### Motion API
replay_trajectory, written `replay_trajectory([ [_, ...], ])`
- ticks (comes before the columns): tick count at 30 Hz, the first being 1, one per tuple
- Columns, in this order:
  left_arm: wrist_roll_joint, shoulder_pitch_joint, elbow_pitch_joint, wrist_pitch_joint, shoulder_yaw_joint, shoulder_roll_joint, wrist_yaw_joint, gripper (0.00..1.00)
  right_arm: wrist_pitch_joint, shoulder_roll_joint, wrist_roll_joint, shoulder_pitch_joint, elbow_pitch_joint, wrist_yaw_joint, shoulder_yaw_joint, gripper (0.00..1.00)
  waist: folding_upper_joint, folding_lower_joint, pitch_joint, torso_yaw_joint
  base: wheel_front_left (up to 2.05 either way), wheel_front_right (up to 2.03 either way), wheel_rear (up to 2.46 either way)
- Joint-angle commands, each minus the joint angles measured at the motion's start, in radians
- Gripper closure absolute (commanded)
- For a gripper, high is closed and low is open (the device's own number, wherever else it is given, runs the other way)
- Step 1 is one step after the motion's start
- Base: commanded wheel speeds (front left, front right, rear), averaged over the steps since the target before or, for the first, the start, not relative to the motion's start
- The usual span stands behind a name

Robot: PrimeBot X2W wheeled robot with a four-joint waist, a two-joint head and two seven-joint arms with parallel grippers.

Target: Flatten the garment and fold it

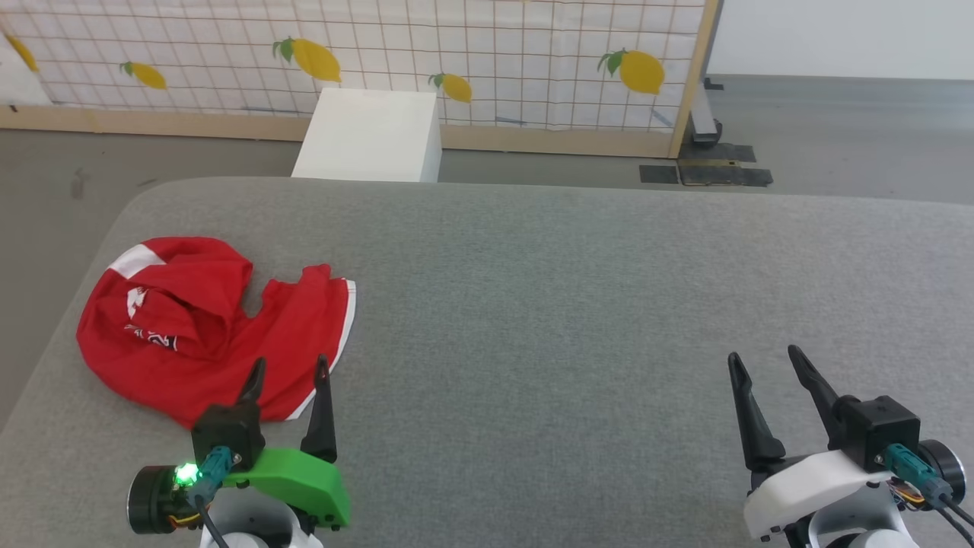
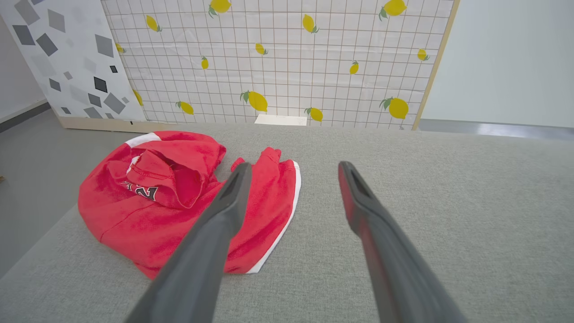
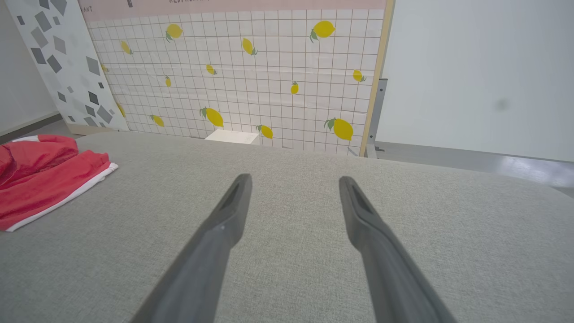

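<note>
Head view: garment (image 1: 190, 339) on grey surface (image 1: 571, 304)

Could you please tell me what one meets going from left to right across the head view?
From the left: shorts → white box → wooden post → right gripper. The left gripper overlaps the shorts, so I leave it out.

We are looking at a grey fabric-covered surface (image 1: 578, 304) with a rounded far-left corner. The red shorts (image 1: 205, 342) are lying crumpled on it near its left edge, one white-trimmed leg spreading flat toward the middle.
</note>
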Motion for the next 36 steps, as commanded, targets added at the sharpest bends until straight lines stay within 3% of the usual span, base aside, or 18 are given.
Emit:
replay_trajectory([
  [1, -0.007, 0.014, 0.003, -0.011, -0.002, -0.001, 0.006, 0.0, -0.011, 0.0, 0.008, 0.013, 0.004, 0.0, -0.002, 0.0, 0.0, 0.0, 0.0, 0.015, 0.0, 0.0, 0.0],
  [36, -0.067, 0.041, 0.034, -0.091, 0.003, -0.002, 0.025, 0.0, -0.092, 0.001, 0.071, 0.037, 0.04, -0.001, 0.002, 0.0, 0.0, 0.0, 0.008, 0.249, 0.0, 0.0, 0.0],
])
